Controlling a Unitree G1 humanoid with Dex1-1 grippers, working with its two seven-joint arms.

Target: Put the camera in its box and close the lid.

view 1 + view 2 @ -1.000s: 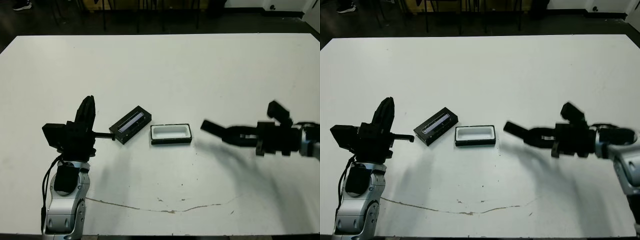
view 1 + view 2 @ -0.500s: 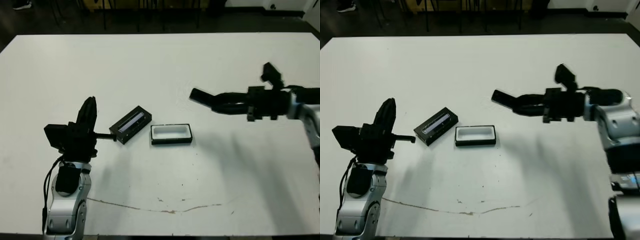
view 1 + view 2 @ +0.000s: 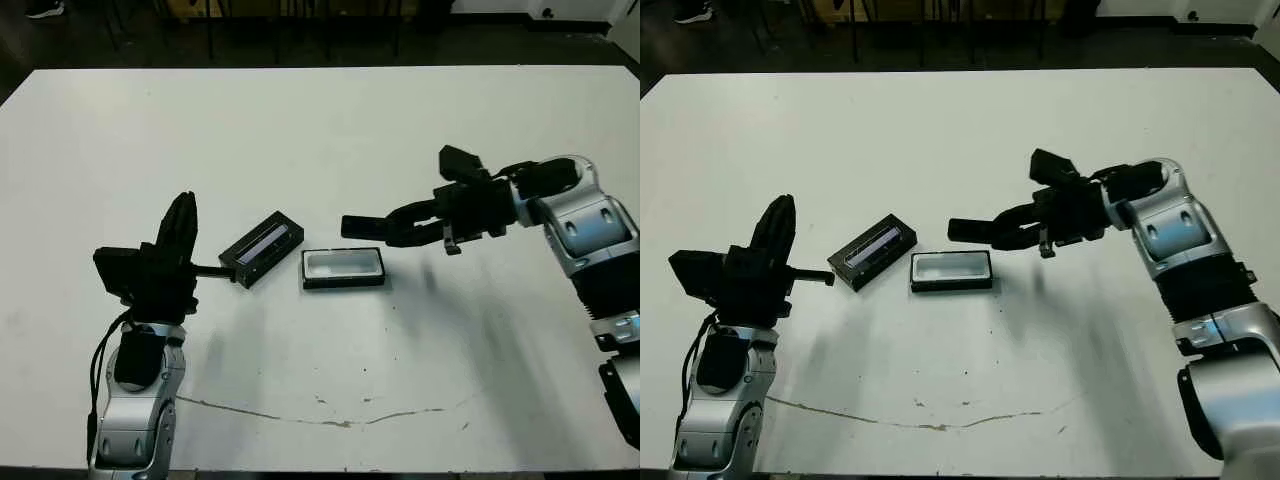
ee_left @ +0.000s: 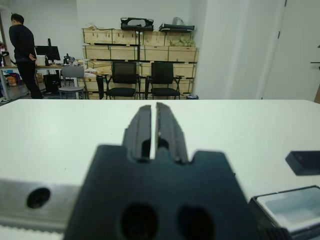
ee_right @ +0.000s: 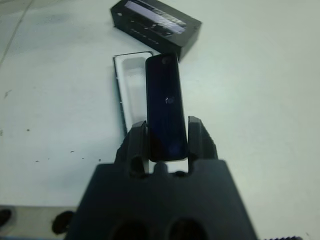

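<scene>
Right gripper grasps camera above box | left gripper clenched, idle | lid at box's 10 o'clock | placing, closing remain

I count one camera, one box, one lid, two grippers, one table, plus one person and three chairs beyond it.
</scene>
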